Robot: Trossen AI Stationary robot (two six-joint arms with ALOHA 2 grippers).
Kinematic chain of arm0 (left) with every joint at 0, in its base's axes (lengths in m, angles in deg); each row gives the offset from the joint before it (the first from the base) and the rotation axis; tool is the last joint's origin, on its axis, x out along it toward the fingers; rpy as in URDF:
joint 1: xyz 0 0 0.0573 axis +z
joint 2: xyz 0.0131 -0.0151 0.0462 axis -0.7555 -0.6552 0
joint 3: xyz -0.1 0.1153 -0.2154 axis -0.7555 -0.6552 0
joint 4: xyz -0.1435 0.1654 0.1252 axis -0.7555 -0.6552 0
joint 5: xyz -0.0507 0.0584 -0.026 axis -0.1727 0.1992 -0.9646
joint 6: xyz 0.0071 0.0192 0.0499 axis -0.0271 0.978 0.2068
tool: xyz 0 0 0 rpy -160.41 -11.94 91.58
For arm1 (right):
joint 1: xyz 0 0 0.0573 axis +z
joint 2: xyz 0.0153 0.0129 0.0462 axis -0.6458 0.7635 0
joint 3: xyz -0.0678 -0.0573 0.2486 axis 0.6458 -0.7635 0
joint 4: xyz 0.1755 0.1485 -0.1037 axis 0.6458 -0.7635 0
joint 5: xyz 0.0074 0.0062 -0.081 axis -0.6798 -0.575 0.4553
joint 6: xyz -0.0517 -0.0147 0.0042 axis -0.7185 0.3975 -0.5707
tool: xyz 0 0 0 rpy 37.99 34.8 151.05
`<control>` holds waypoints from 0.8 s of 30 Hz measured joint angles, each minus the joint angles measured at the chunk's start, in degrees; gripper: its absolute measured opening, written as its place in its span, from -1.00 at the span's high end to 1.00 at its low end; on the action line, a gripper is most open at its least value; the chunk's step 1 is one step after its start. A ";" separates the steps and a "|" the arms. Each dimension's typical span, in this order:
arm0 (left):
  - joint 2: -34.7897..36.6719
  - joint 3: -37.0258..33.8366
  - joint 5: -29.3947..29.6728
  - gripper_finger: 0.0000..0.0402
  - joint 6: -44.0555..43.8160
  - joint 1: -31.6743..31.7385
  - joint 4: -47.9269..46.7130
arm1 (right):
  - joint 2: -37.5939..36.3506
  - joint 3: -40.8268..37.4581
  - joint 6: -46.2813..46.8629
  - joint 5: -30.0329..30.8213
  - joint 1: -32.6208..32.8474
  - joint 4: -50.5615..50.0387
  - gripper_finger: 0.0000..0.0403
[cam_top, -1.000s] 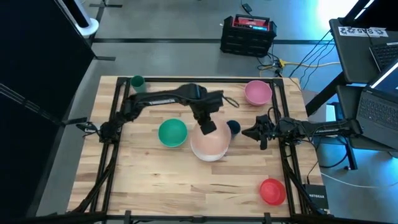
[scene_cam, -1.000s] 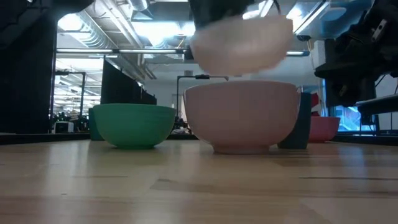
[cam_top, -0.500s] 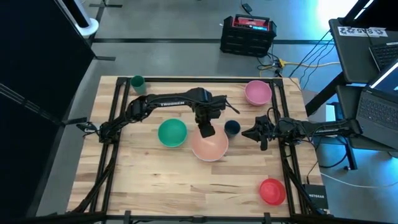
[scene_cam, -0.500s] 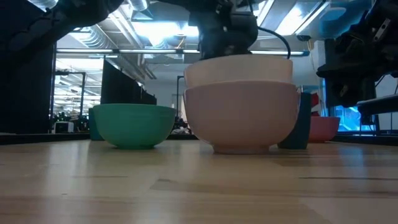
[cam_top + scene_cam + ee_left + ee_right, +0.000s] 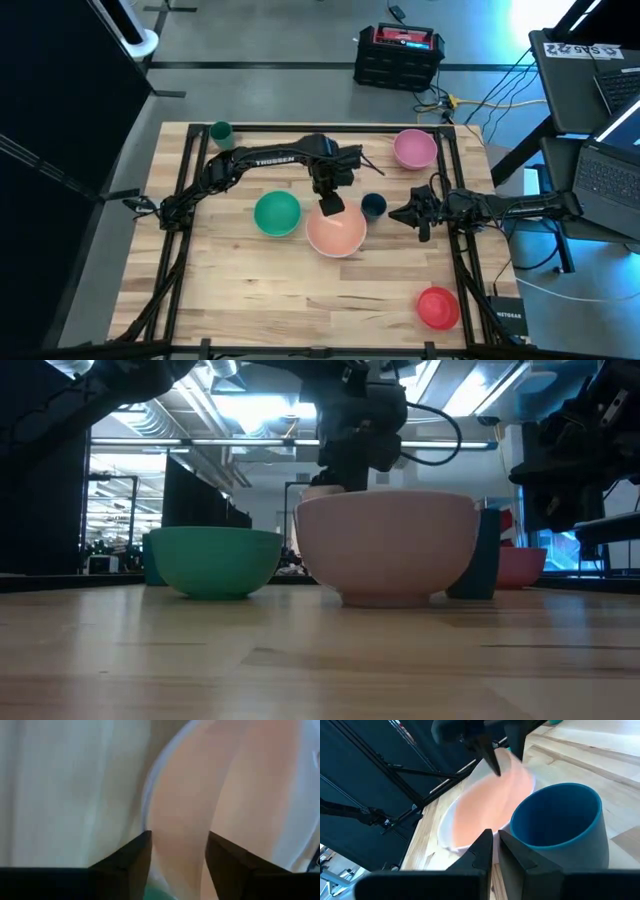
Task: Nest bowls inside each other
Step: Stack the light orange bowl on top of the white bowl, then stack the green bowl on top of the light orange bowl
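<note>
Wooden plank table [image 5: 250, 290], pale grain, smooth and flat; black rails run along both sides. Near its middle sits the large white bowl [image 5: 445, 832], visible only as a thin pale rim, since the pale peach bowl [image 5: 336, 233] sits seated inside it, one edge still sticking up above the outer rim in the low view — first nesting looks done. Both are round, shallow, matte plastic, light enough to drop in easily, I judge. Left hand [image 5: 331, 204] hangs just over the peach bowl's far rim, fingers spread, nothing between them; the wrist view shows peach wall, pale rim, table and a bit of the green bowl past the two dark fingers [image 5: 131, 857]. Green bowl [image 5: 277, 213] stands just beside the stack on the left arm's side, upright, likely next in. Pink bowl [image 5: 414, 148] waits at the far right corner, red-orange bowl [image 5: 437, 306] at the near right corner, well apart from the rest. Right hand [image 5: 412, 212] idles beside the small dark blue cup [image 5: 374, 205], fingers pressed together, empty. Small teal-green cup [image 5: 221, 131] at far left corner.
</note>
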 joint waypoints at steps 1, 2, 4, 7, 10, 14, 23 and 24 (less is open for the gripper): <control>0.09 0.25 0.13 0.13 -0.24 0.22 0.04 | 0.00 0.00 0.00 0.02 0.00 0.02 0.94; 0.45 0.46 0.17 0.12 -0.40 0.43 0.14 | 0.02 0.00 -0.02 0.02 0.00 0.00 0.94; 1.02 0.51 0.87 0.11 -1.00 0.75 0.32 | 0.02 0.00 -0.02 0.06 0.00 0.01 0.94; 1.94 0.53 3.47 0.12 -1.32 1.10 0.37 | 0.07 0.00 -0.03 0.24 0.00 0.02 0.94; 2.74 0.60 9.42 0.14 -1.40 1.06 -3.79 | 0.17 0.00 -0.01 0.22 -0.01 0.02 0.94; 2.98 0.00 17.57 0.17 1.36 1.03 -10.32 | 0.50 0.00 -0.02 0.15 0.00 0.02 0.94; 10.52 -14.04 16.44 0.17 13.24 2.60 -7.53 | 1.01 0.00 0.05 -1.10 0.00 0.09 0.94; 11.80 -16.23 16.15 0.17 14.90 2.88 -7.09 | 1.04 0.00 0.06 -1.30 0.00 0.11 0.94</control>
